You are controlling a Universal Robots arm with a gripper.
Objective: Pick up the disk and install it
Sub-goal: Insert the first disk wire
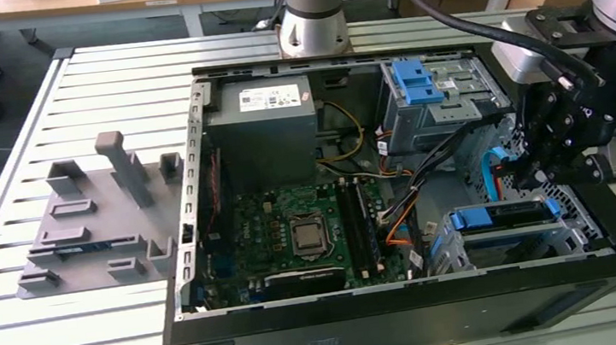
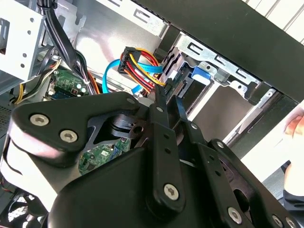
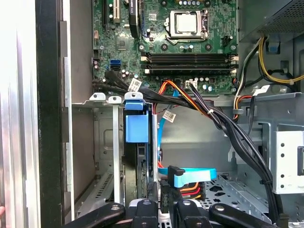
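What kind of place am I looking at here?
Probably a robotics lab or test workshop: an open black desktop computer case lies on a slatted metal table, with a grey plastic fixture block beside it and wooden desks behind.

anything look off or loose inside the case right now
Nothing is clearly damaged or spilled. The light-blue flat cable and the multicoloured power plug hang loose in the open bay beside the claw, not plugged in. The disk sits straight in its cage.
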